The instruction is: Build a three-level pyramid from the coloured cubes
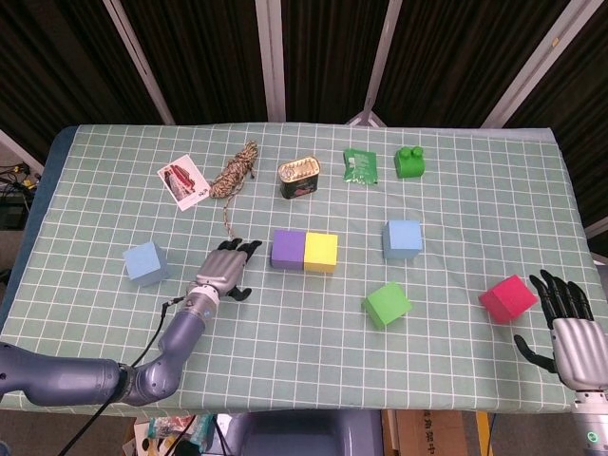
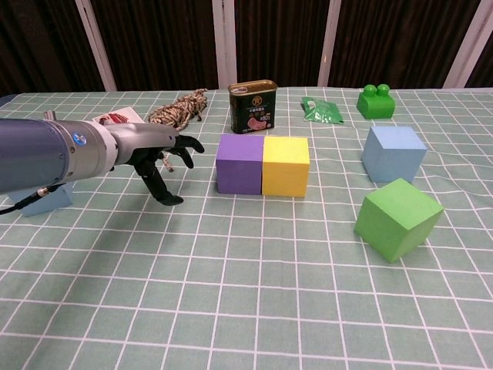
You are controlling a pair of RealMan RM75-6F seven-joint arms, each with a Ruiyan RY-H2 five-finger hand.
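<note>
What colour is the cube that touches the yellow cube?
Purple. The purple cube stands against the yellow cube, on its left; the chest view shows it best.

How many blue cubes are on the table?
2. One blue cube sits at the left, beyond the left hand. The other blue cube is right of the yellow cube, behind the green cube. None seem hidden.

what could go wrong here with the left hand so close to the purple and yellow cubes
1. The left hand is open right beside the purple cube, which touches the yellow cube. A sideways brush could split or skew that pair.
2. The green cube sits rotated against the grid, so it may need squaring before it fits the row.
3. The red cube lies near the table edge by the right hand; a clumsy nudge might push it off.
</note>
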